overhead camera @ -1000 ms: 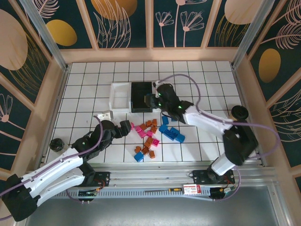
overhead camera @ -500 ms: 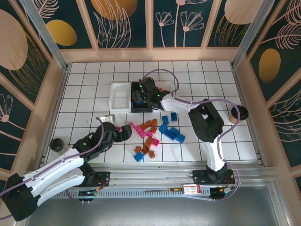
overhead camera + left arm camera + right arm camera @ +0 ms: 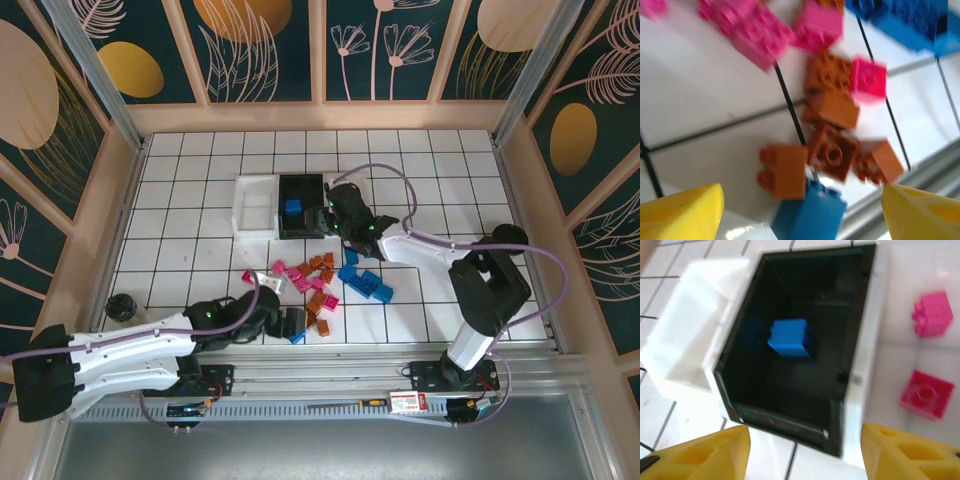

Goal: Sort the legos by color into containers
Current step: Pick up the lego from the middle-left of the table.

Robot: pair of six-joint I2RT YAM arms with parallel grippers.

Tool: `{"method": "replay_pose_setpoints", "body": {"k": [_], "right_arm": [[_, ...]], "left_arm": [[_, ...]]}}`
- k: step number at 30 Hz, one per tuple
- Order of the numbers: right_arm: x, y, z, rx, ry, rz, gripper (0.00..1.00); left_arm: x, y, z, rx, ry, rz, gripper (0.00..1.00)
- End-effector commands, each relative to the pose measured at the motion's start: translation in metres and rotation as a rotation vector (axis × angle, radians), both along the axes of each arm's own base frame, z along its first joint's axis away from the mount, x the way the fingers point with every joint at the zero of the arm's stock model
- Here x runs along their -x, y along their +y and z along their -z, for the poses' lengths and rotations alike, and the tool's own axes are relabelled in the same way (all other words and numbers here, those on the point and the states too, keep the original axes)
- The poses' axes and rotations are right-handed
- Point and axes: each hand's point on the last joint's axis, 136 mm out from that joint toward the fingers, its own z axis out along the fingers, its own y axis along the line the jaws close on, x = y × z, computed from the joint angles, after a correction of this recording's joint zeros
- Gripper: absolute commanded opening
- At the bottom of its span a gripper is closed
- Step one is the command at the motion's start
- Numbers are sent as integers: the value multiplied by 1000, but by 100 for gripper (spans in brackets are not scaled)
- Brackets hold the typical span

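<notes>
The legos lie in a loose pile mid-table: pink ones [image 3: 292,272], orange ones [image 3: 318,300] and blue ones [image 3: 366,285]. My left gripper [image 3: 291,322] hangs open low over the pile's near end. A blue brick [image 3: 810,215] and an orange brick [image 3: 785,170] lie between its yellow fingertips [image 3: 682,210], untouched. My right gripper [image 3: 323,215] is open and empty at the near end of the black container [image 3: 300,228]. One blue brick [image 3: 790,337] rests in that black container [image 3: 850,305]. A white container [image 3: 685,340] stands to its left. Another white container [image 3: 874,315] on its right holds two pink bricks [image 3: 932,312].
A small dark cup [image 3: 120,306] stands by the left wall and another [image 3: 510,237] by the right wall. A metal rail [image 3: 330,375] runs along the near edge just behind my left gripper. Wooden walls close in the tiled floor.
My right gripper opened over the black container, left the blue brick inside and drew back a little. My left arm swung right and nearer, to the pile's front edge.
</notes>
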Motion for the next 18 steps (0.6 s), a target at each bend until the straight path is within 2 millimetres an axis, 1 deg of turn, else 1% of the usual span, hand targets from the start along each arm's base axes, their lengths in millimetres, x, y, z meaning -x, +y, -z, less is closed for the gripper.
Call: {"method": "replay_pose_setpoints", "body": {"k": [1, 4, 6, 8, 11, 12, 15, 18], "right_arm": [[5, -18, 2, -27, -6, 54, 61], [11, -27, 0, -41, -9, 64, 61], [14, -30, -3, -53, -13, 69, 61], [15, -33, -7, -61, -21, 73, 62], [16, -39, -13, -66, -30, 84, 62], [16, -41, -14, -66, -34, 90, 62], [17, -48, -16, -71, -37, 100, 62], [18, -55, -17, -77, -39, 111, 62]], "left_arm": [[14, -1, 4, -61, 18, -10, 81], [25, -4, 9, -117, 9, 24, 80], [29, -7, 18, -159, 10, 46, 78], [30, -9, 28, -213, 5, 64, 74], [29, -17, 36, -250, -6, 86, 67], [29, -18, 38, -259, -8, 91, 63], [27, -19, 39, -272, -17, 90, 57], [26, -16, 40, -279, -24, 85, 51]]}}
